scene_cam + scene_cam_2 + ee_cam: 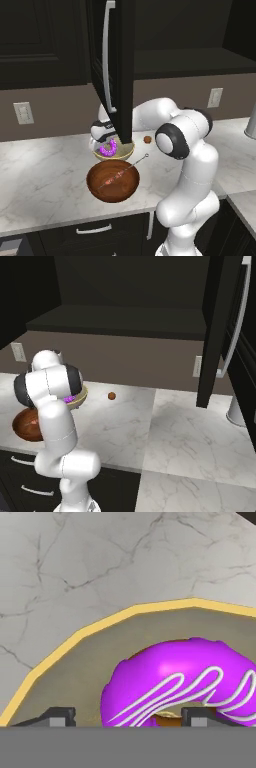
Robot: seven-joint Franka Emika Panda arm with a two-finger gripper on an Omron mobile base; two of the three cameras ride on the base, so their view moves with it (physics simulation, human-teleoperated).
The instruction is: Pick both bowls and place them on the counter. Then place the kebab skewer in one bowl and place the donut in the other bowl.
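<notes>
— Any brand, label or lettering you can read?

— None that I can make out; the cabinet fronts, wall outlets and bowls carry no legible writing.

— Where is the donut (185, 677)?

— In the pale cream-yellow bowl (116, 154), which sits on the white marble bench (45, 170). The hand view shows purple icing with white stripes, the ring lying against the bowl's inner wall, its yellow rim curving above it.

— And the claw (127, 718)?

— Low over that bowl. Its two dark fingertips (59, 716) stand apart — one beside the donut on bare bowl floor, the other over the donut's hole. They are spread, not clamped on anything.

— The kebab skewer (124, 172)?

— Lying across the dark reddish-brown bowl (113, 181), looped end poking over the rim toward the arm. That bowl is just in front of the cream one, rims nearly touching.

— What else is around?

— A small brown ball (147, 139) on the bench to the right of the bowls, apart from them. Two wall outlets (23, 112) on the brown backsplash. Dark drawers with pale handles (94, 230) under the bench.

— Anything in the way?

— An open dark cabinet door (117, 65) with a long pale handle hangs in front of the left base camera, covering part of the cream bowl and the wrist. From the right base view the arm's own white shoulder hides most of both bowls.
</notes>
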